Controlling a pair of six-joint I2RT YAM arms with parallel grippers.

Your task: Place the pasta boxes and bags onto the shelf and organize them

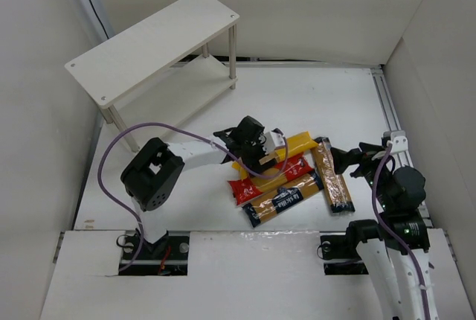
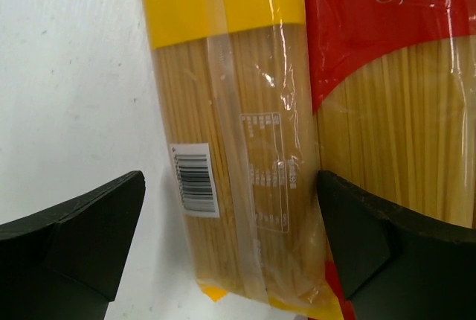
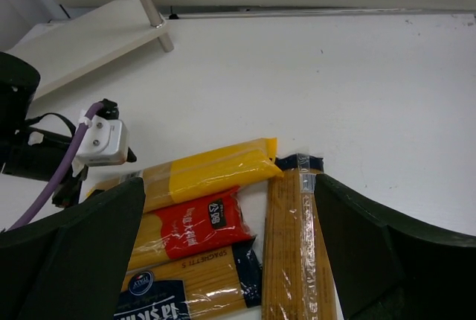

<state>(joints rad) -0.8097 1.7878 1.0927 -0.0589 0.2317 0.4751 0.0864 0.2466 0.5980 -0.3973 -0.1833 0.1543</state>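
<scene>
Tabletop (image 1: 297,104): left gripper (image 2: 230,178) agape astride yellow pack (image 2: 238,82), right gripper (image 3: 230,186) agape; barcode (image 2: 195,180) wrist-view only.

Plain yellow pack (image 2: 230,149) cut off at the left wrist view's top edge, red pack (image 2: 394,112) running off its top and right, brownish-orange pack (image 3: 297,245) cropped at its near end in the right wrist view

Plain yellow pack (image 2: 223,112): golden strands behind clear film, white sticker with black barcode. Red pack (image 2: 387,52), white script lettering. Blue-labelled pack (image 3: 186,290), yellow otherwise. Brownish-orange pack (image 3: 297,260), dark ends. White shelf (image 1: 156,41), silver legs. Left fingers (image 2: 74,245) black, cable (image 3: 59,167) purple.
</scene>
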